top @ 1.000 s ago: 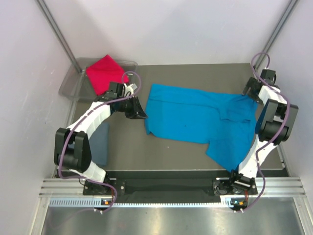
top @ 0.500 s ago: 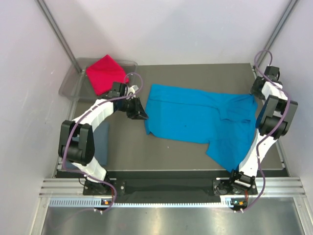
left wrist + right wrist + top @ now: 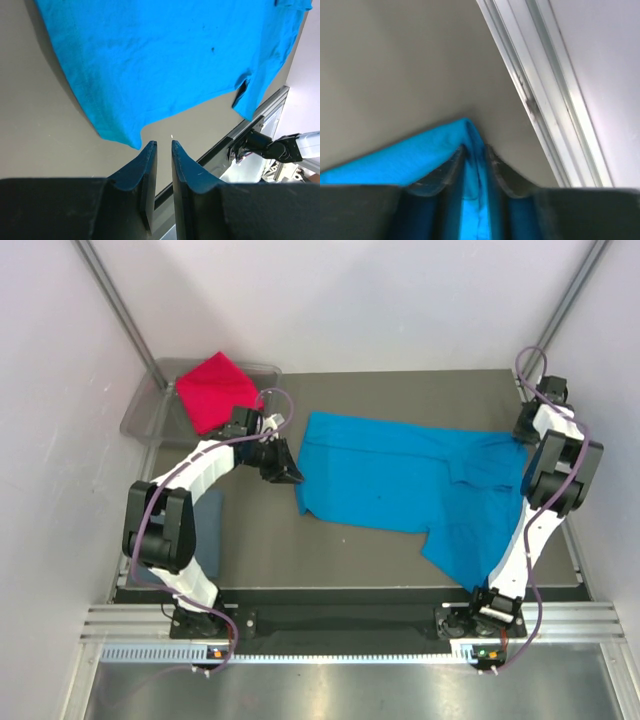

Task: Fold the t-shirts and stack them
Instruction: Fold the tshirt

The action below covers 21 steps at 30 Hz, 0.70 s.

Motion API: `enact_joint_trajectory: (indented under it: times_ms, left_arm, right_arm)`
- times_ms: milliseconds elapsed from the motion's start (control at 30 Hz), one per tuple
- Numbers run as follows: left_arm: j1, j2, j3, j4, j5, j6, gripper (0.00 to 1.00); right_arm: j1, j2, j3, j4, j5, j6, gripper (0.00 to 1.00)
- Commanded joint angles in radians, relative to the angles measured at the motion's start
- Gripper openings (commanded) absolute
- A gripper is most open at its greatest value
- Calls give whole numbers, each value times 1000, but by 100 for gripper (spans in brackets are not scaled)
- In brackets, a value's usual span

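A turquoise-blue t-shirt (image 3: 400, 475) lies spread across the middle of the table. My right gripper (image 3: 520, 435) is at its far right corner. In the right wrist view that gripper (image 3: 475, 147) is shut on a fold of the blue cloth (image 3: 410, 160). My left gripper (image 3: 290, 475) sits just off the shirt's left edge. In the left wrist view its jaws (image 3: 162, 144) stand a narrow gap apart with nothing between them, and the shirt's corner (image 3: 125, 140) lies right beside one fingertip. A crimson t-shirt (image 3: 212, 388) lies in the tray. A slate grey-blue t-shirt (image 3: 208, 530) lies folded near the left arm.
The clear grey tray (image 3: 140, 420) stands at the far left corner. A metal rail (image 3: 545, 100) runs along the table's right edge close to my right gripper. White walls close in on both sides, and a metal frame (image 3: 350, 625) lines the near edge.
My right gripper has moved slightly toward the far right corner and closed on the turquoise shirt's corner. The left arm's elbow has shifted; its gripper has barely moved.
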Motion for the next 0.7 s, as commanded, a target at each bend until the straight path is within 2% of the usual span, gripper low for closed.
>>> enact_joint_trajectory:
  times_ms: [0, 33, 67, 100, 300, 400, 433, 533, 667]
  left_arm:
    - [6, 1, 39, 17, 8, -1, 23]
    - [6, 3, 42, 15, 6, -1, 23]
    - [6, 4, 44, 12, 6, -1, 23]
    - [6, 6, 43, 12, 5, -4, 23]
    - [6, 9, 43, 14, -1, -15, 23]
    - [6, 10, 50, 14, -1, -23, 23]
    - [6, 12, 49, 14, -1, -23, 23]
    - [6, 7, 53, 12, -1, -20, 23]
    - [6, -11, 41, 29, 12, -14, 23]
  right_arm:
    - [-13, 36, 67, -3, -2, -22, 19]
    - [-13, 41, 78, -1, 12, -20, 14]
    - [-13, 42, 84, -1, 28, -16, 4]
    - [-13, 47, 87, -1, 71, -13, 0]
    - [-13, 33, 77, 74, 228, -6, 0]
    - [-12, 53, 121, 94, 182, -23, 0]
    - [-9, 61, 142, 62, 171, -22, 19]
    - [3, 58, 208, -39, 164, 20, 43]
    - [49, -49, 167, -130, 206, 88, 56]
